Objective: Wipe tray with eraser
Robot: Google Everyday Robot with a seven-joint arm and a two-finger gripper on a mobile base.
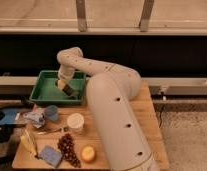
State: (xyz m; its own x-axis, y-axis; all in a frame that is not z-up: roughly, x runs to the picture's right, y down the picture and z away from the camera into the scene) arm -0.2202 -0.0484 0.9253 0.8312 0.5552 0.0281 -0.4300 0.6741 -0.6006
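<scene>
The green tray (47,85) sits at the far left of the wooden table (147,120). My white arm reaches over it from the right. My gripper (64,86) hangs inside the tray near its right side. Right under it is the eraser (67,89), a small block with a tan top and a dark underside, down at the tray floor. The gripper appears to hold the eraser.
In front of the tray stand a blue cup (51,113), a white cup (75,122), a crumpled wrapper (35,117), grapes (67,148), a banana (28,142), a blue square pad (50,155) and an orange fruit (88,153). A dark wall runs behind the table.
</scene>
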